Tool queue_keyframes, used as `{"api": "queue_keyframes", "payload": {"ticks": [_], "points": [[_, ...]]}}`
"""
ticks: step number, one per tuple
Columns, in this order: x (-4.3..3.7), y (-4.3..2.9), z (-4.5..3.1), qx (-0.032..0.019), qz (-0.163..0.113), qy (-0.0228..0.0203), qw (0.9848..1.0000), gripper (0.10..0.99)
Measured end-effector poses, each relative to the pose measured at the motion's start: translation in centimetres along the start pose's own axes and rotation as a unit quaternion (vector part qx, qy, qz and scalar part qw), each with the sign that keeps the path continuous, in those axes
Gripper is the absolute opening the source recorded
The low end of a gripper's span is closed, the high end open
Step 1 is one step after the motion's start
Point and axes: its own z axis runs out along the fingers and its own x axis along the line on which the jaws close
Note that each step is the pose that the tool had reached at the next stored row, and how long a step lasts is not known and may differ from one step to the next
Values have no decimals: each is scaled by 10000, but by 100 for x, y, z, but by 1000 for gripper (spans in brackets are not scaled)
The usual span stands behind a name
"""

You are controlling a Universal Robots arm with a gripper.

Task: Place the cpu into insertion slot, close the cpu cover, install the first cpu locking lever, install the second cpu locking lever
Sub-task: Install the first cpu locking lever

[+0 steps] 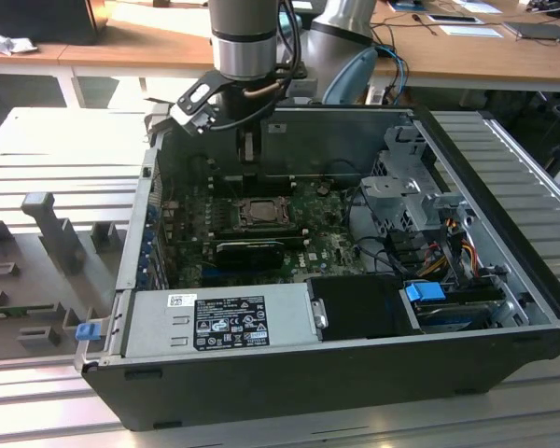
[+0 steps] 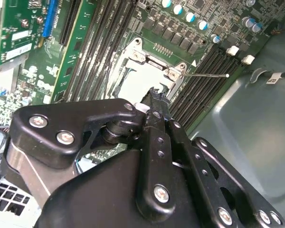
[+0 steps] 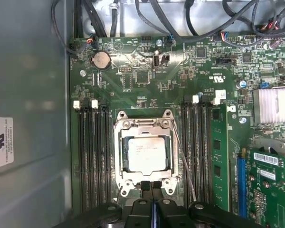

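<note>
In the exterior view, your black gripper [image 1: 249,151], fingers [image 3: 146,187] pressed together, hangs at twelve o'clock from the silvery square cpu [image 1: 259,213], framed by the thin silver cpu cover [image 3: 118,156].

The arm's wrist is a matt silver-grey metal cylinder [image 1: 245,28] with a darker band around it, and thick black cables [image 1: 287,37] loop beside it, well above the jaws. The black metal two-finger gripper [image 2: 156,97] is built of flat, round-ended link plates [image 2: 85,128] just behind the jaws, pinned with bright silver socket-head screws [image 2: 161,194], and its slim black fingers [image 2: 154,128] carry small dark screw holes along their length.
</note>
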Motion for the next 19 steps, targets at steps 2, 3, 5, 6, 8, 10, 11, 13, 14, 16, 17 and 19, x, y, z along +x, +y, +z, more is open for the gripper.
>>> {"api": "queue_keyframes", "payload": {"ticks": [2, 3, 5, 6, 8, 10, 11, 13, 14, 16, 17, 19], "points": [[-1, 2, -40, -1, -2, -27, 10000, 106], [-1, 3, -63, -1, -2, -36, 10000, 106], [-2, 8, -158, -3, -4, -79, 10000, 106], [-3, 9, -175, -7, -141, -82, 9999, 106], [-3, 9, -176, -16, -440, -68, 9990, 106], [-3, 9, -175, -24, -749, -52, 9972, 106], [-3, 8, -175, -27, -842, -48, 9964, 106], [-2, 9, -171, -44, -1484, -18, 9889, 106], [-3, 9, -171, -44, -1556, -17, 9878, 106], [-3, 9, -168, -50, -1826, -18, 9832, 106], [-2, 9, -166, -55, -2005, -12, 9797, 106], [-2, 8, -167, -62, -2262, -5, 9741, 106]]}}
